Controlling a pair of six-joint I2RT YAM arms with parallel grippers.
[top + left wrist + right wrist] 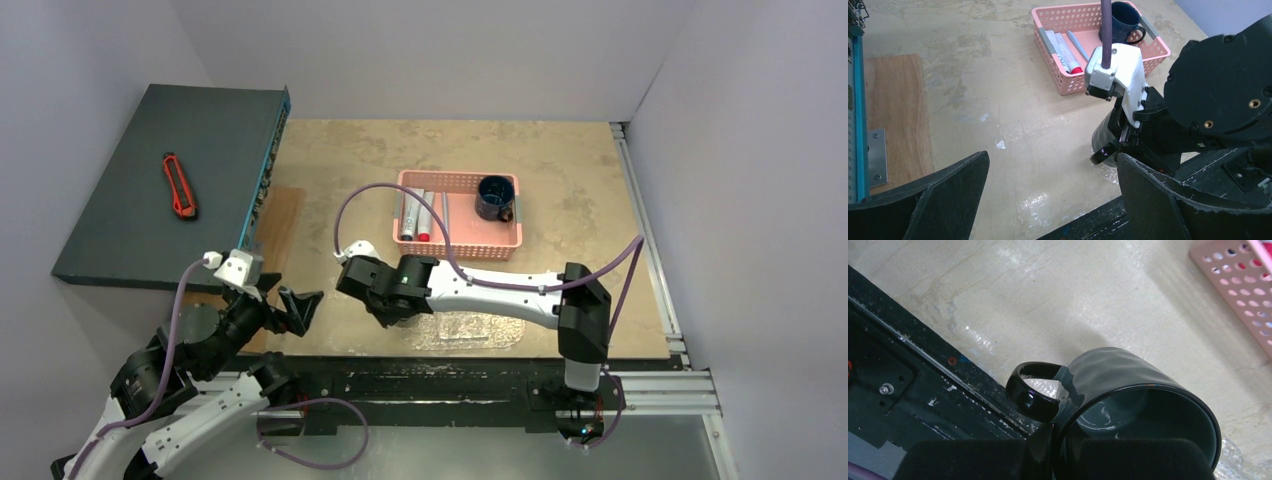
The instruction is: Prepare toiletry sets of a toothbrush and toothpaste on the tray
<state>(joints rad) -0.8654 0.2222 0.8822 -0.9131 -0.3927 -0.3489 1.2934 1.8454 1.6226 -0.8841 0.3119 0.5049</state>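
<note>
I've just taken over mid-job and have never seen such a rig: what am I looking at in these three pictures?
Two robot arms are bolted at the near edge of the beige table. The overhead picture looks down on both; the other two come from wrist cameras. The left gripper is open and empty. The right gripper clamps the rim of a glossy dark green mug, by the clear bumpy plastic tray. The pink perforated basket holds a dark blue mug, silvery red- and dark-capped tubes and a pale-blue toothbrush.
</note>
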